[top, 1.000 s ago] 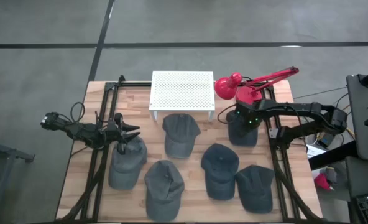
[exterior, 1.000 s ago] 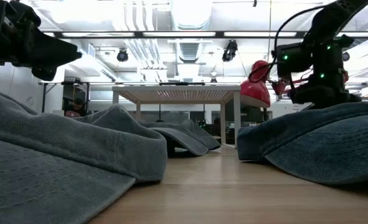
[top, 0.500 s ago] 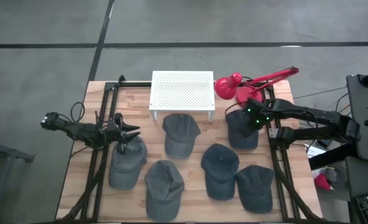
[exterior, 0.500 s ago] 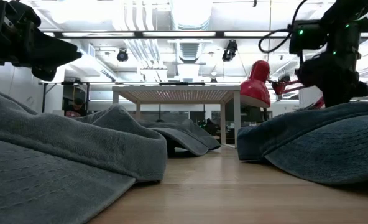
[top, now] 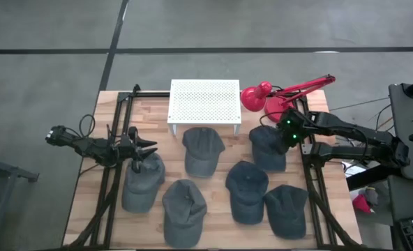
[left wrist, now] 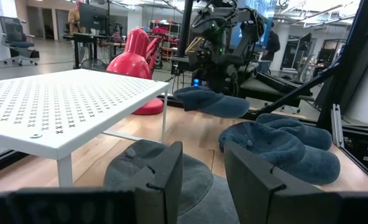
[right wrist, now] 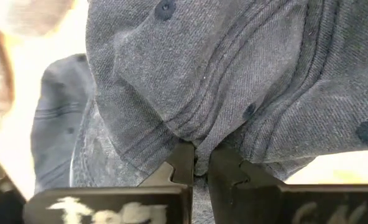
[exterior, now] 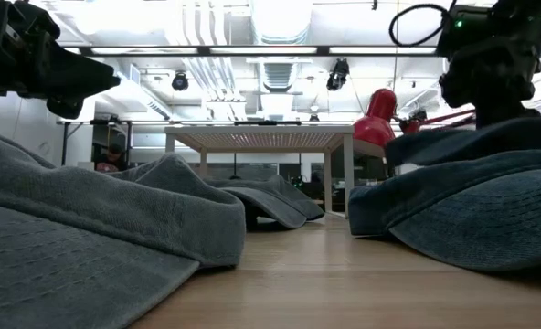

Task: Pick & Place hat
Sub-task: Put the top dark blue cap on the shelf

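Note:
Several dark blue-grey caps lie on the wooden table. My right gripper [top: 284, 135] is shut on one cap [top: 268, 148] near the table's far right, by the red lamp. In the low view this cap [exterior: 476, 142] hangs under the gripper [exterior: 490, 73], above another cap [exterior: 472, 215]. The left wrist view shows the held cap [left wrist: 212, 102] in the air too. My left gripper [top: 148, 146] is open and waits at the table's left, over the far end of a cap [top: 142, 183], touching nothing. My right gripper pinches a raised fold of the cap's crown [right wrist: 193, 134] between its two fingers [right wrist: 183, 155]. It comes from above, pointing down. The cap is lifted clear of the table and hangs roughly level below the fingers, brim toward the table's near edge.
A white perforated stand [top: 204, 102] is at the table's far middle, with a red desk lamp [top: 280, 94] to its right. Other caps lie at the middle [top: 202, 150], near middle [top: 247, 183], near left [top: 184, 208] and near right [top: 286, 209]. Dark rails [top: 311, 174] run along both sides.
My right gripper has risen, still shut on the cap. The cap has come up off the table with it and now hangs clear above the cap nearer the camera.

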Motion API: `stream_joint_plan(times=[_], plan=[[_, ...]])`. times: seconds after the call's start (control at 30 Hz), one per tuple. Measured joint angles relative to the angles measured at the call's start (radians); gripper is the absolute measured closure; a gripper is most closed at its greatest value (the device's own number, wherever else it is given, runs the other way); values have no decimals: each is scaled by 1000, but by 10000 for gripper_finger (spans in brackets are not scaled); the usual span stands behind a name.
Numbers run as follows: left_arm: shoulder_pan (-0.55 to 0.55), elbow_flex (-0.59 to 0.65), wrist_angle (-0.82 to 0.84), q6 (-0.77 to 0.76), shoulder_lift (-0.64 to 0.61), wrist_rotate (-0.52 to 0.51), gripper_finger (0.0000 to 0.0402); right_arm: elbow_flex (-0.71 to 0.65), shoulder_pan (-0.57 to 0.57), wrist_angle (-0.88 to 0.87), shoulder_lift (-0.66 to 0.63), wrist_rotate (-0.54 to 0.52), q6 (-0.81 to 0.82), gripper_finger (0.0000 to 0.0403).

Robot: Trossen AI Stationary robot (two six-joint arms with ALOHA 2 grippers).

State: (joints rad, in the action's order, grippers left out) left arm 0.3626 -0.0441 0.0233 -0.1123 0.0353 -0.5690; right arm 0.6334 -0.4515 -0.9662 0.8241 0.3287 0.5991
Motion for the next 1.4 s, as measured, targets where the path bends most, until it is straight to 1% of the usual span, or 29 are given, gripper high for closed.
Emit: stream_joint_plan(times=[0.13,0.4,0.6,0.87,0.97,1.1,1.17,1.27,1.33,1.4], plan=[[0,0,0,0,0,0,280,0,0,81,-25,79,0,387],[-1,0,0,0,0,0,280,1,0,330,-37,250,7,387],[0,0,0,0,0,0,280,1,5,452,-37,301,35,387],[0,0,0,0,0,0,280,1,53,513,-37,308,57,387],[0,0,2,0,0,0,280,1,77,571,-37,307,78,387],[0,0,3,0,0,0,280,1,98,702,-35,298,101,387],[0,0,4,0,0,0,280,1,103,768,-35,277,112,387],[0,0,4,0,0,0,280,1,103,845,-35,218,127,387],[0,0,4,0,0,0,280,1,102,879,-35,181,128,387],[0,0,4,0,0,0,280,11,103,878,-33,144,127,387]])
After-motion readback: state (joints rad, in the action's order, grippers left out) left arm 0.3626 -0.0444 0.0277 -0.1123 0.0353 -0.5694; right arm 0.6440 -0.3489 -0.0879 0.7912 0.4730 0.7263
